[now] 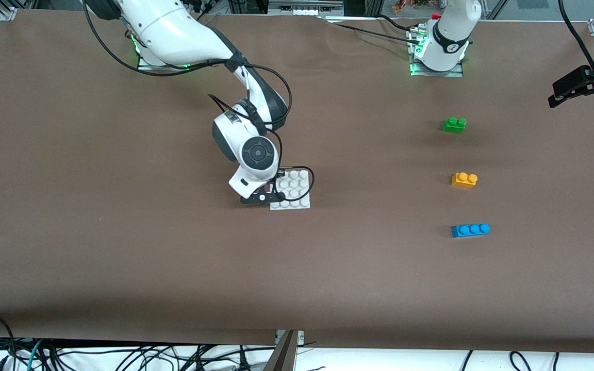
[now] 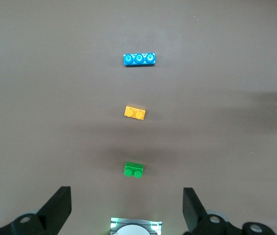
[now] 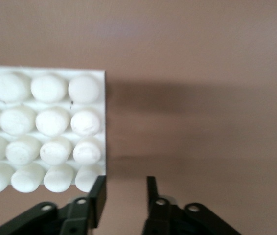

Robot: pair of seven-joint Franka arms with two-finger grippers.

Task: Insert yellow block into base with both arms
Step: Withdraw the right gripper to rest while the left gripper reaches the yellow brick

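Green brick (image 1: pixel 454 124) and blue brick (image 1: pixel 470 230) flank yellow block (image 1: pixel 464 179).

Even overhead light, soft shadows; the base (image 3: pixel 45 132) looks blurred in the right wrist view.

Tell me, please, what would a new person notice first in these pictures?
First, the right claw low at the edge of the white base, its fingers apart and one at the plate's corner. Then the row toward the left arm's end: green brick, yellow block, blue brick nearest the front camera. The left claw hangs open above them.
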